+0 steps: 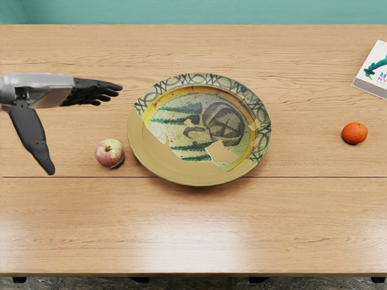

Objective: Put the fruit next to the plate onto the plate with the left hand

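Left hand (pixel 91 92) is what I see first on my screen: it comes in from the left edge on a grey forearm and sits above the table (pixel 193 229), up and to the left of the plate (pixel 154 158). Its dark fingers (pixel 112 88) are stretched out almost straight, pointing right toward the plate's rim, loosely spread and gripping nothing. From the forearm a dark, elongated part hangs down toward the front edge of the table; I cannot tell what it is.

The fruit I am after, a red and yellow apple (pixel 109 153), stands on the wood just beside the plate's left rim, stem dimple facing up. From my view it looks very close to the rim, though I cannot tell whether the two touch. It lies below the hand in the picture and a little to the right of the wrist, clear of the fingers, so the hand and the apple are apart.

The plate is large and round, with a yellow band, a dark looped border and a painted, patchy centre, and it lies flat near the middle of the table.

Well off to the right an orange (pixel 354 133) rests alone on the wood, and a book (pixel 373 69) pokes in at the right edge behind it.
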